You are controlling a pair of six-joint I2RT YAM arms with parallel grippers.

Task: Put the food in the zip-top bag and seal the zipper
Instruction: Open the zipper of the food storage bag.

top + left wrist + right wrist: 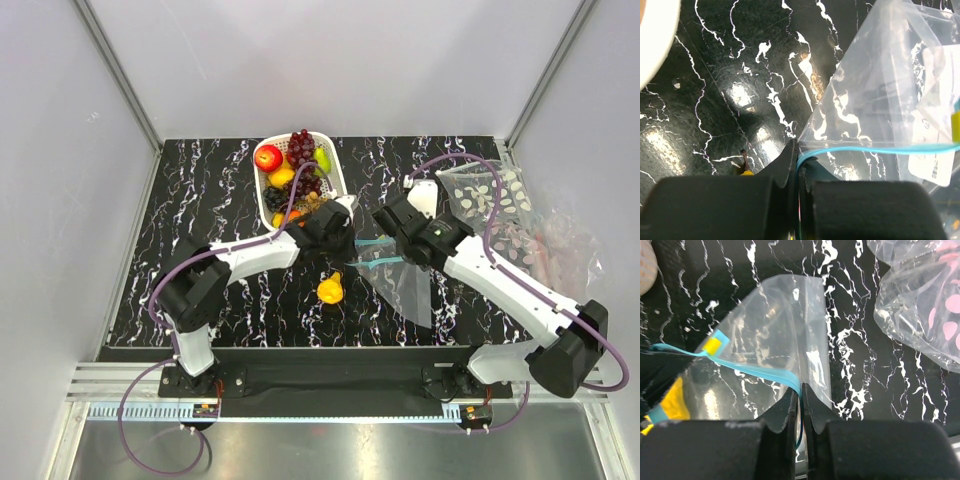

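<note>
**Centre of the top view.** The zip-top bag (408, 285) is held at its mouth, with the left pincer (797, 162) and the right pincer (801, 402) each clamped on the teal zipper (765, 374). The bag looks empty. The food (298, 165) sits in the white basket (258, 188) at upper centre, and one yellow fruit (331, 289) lies on the surface (200, 200). Loading and sealing both appear to remain

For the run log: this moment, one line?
left end effector shut on zipper | right end effector shut on zipper | zip-top bag empty | yellow fruit on table
</note>
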